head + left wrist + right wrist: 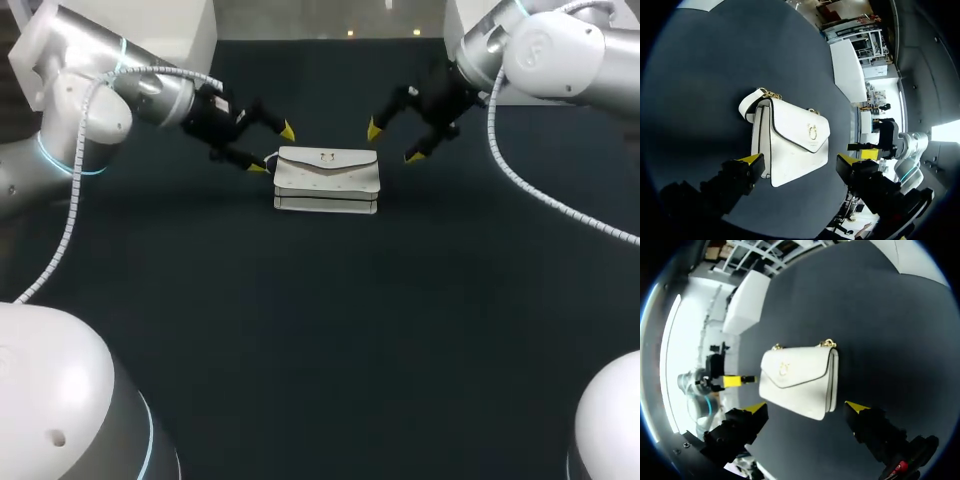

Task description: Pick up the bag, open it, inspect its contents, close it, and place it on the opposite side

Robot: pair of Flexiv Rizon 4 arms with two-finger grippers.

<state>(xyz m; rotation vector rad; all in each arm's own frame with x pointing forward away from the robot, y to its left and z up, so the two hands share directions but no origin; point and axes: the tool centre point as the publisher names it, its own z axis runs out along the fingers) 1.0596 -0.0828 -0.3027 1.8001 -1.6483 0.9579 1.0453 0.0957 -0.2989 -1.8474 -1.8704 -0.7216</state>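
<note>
A white handbag (pixel 327 180) with a gold clasp and a gold chain sits on the dark table at the far middle, its flap closed. My left gripper (pixel 272 150) hovers open at the bag's left end, and my right gripper (pixel 393 143) hovers open at its right end. Neither touches the bag. In the left wrist view the bag (pixel 790 137) lies just ahead of the open left gripper (pixel 801 161), with the right gripper's yellow tips (pixel 867 151) beyond. In the right wrist view the bag (pixel 800 377) lies ahead of the open right gripper (pixel 806 407).
The dark table top (pixel 320 330) stretches bare from the bag toward the near edge. My arms' white bases (pixel 60 400) (pixel 610 425) stand at the two near corners. White cable hoses hang along both arms.
</note>
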